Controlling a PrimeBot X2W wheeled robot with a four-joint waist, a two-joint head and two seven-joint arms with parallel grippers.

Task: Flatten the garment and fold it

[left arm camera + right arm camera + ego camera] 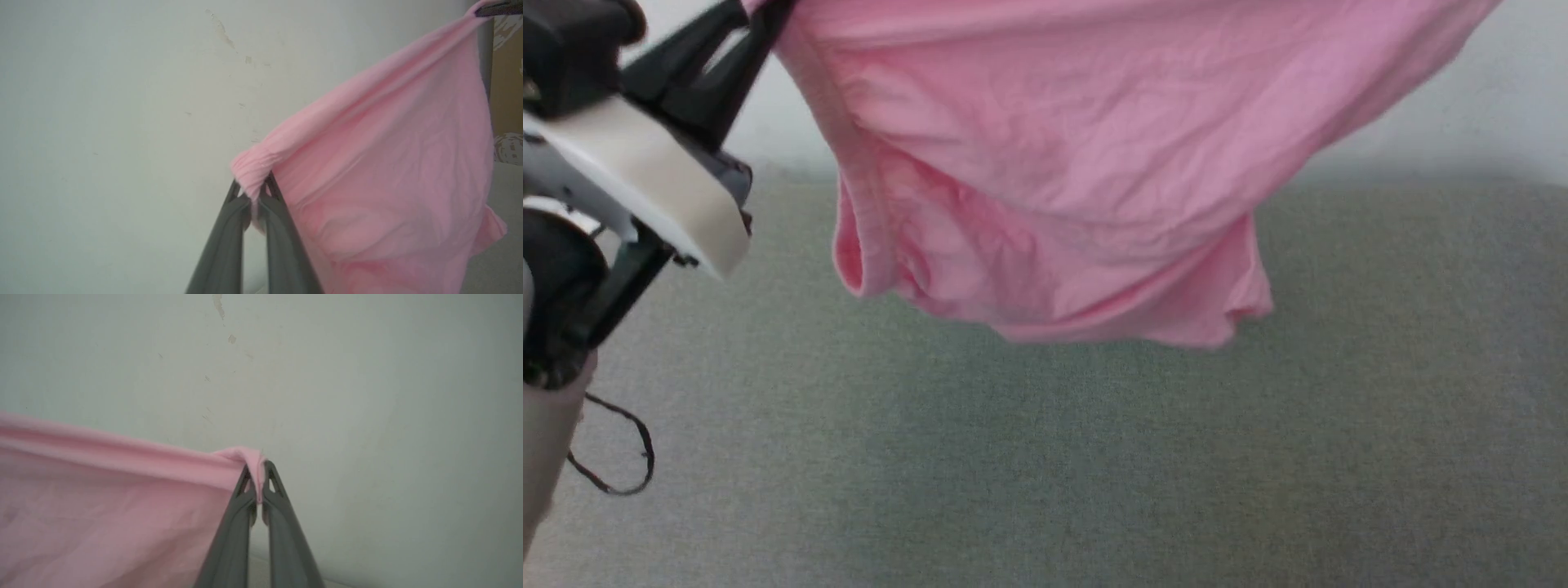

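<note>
The garment (1045, 163), a plain pink T-shirt, hangs in the air above the table, stretched wide across the top of the head view, with its hem opening and a sleeve drooping at the bottom. My left gripper (758, 15) comes in from the upper left and is shut on one corner. In the left wrist view my left gripper (254, 195) pinches a gathered corner (251, 167), and the garment (388, 183) runs up to my right gripper (494, 8) at the top right. In the right wrist view my right gripper (257, 486) is shut on the garment's (102, 514) taut top edge.
A grey-green table top (1094, 465) spreads out below the hanging cloth, with a pale wall (1486, 106) behind it. A black cable loop (625, 474) lies by my left arm. A cardboard box (508, 81) stands at the far right of the left wrist view.
</note>
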